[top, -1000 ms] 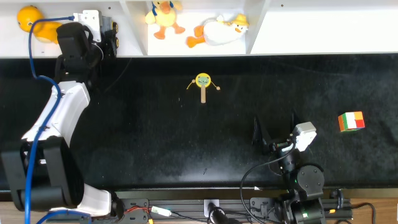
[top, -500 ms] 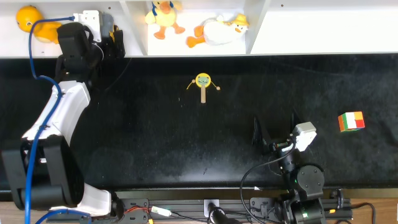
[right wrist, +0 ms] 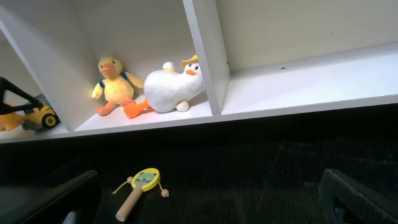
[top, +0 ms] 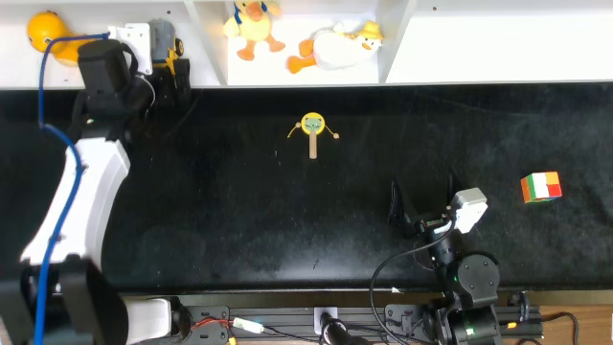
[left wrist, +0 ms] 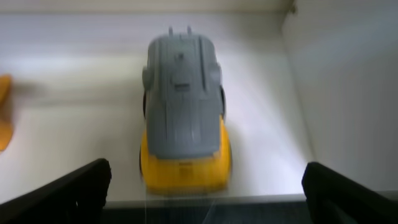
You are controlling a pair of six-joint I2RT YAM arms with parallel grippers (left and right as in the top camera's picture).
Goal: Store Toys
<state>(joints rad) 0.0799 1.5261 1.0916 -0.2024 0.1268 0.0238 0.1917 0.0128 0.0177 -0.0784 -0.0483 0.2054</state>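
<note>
Drawing back at the mouth of the left compartment of the white shelf [top: 213, 43], grips nothing: left end effector [left wrist: 208, 190], fingers spread wide, clear of the toy truck [left wrist: 183, 118] on both sides. Toy truck grey over yellow, upright on that compartment's floor, just inside the shelf's front lip and close to the divider shared with the middle compartment. Looks released rather than held; probably set just past the lip to allow a straight withdrawal without nudging it. Toward the outer end of the same compartment, an orange-yellow toy [top: 46, 29].

Inside the shelf's middle compartment, yellow duck [top: 254, 24] and white goose [top: 335, 46], just beside each other, seemingly stored.

Right end effector [top: 421, 206]: well above the desk [top: 239, 211], well out from the shelf, opened wide, empty, facing the shelf; by the look of it, waiting its turn.

Not yet stored, judging by position: rattle drum [top: 312, 129] flat on the desk, near the shelf and in front of its middle compartment; coloured cube [top: 541, 186] farther out from the shelf, toward its right end, nearer the right arm and so likely that arm's job.

Desk black, matte, faintly speckled, running up to the shelf's front lip. Shelf of plain white boards with upright dividers. Along the desk edge farthest from the shelf, arm bases and cables [top: 239, 326].
</note>
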